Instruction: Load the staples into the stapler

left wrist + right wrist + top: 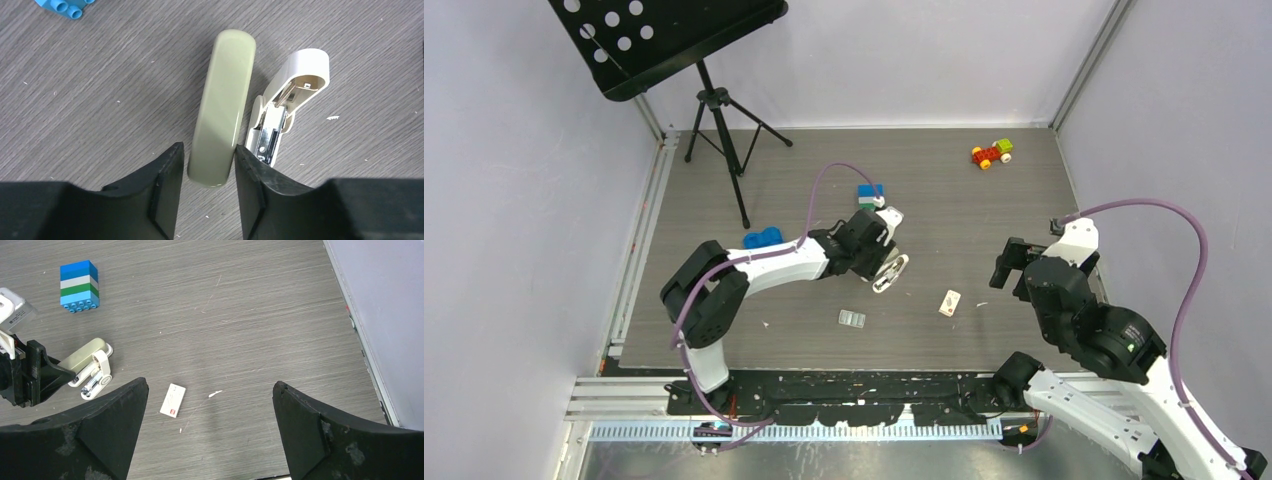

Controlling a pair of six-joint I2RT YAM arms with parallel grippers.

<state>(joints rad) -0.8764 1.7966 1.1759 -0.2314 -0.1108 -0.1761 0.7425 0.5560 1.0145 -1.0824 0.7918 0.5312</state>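
Note:
The stapler (891,272) lies swung open on the table, its beige-grey top (222,107) beside its white base with the metal magazine (280,115). It also shows in the right wrist view (90,365). My left gripper (207,165) straddles the near end of the top. Its right finger touches the top, and a thin gap shows at the left finger. The staples (852,319), a small silvery strip, lie in front of the stapler. The white red-marked box (173,400) lies to their right. My right gripper (210,385) is wide open and empty above the table right of the box.
A blue toy car (762,238) sits just behind the left arm. A stack of blue, white and green blocks (79,285) stands behind the stapler. A red, yellow and green toy (991,153) is at the back right. A music stand (714,100) stands at the back left.

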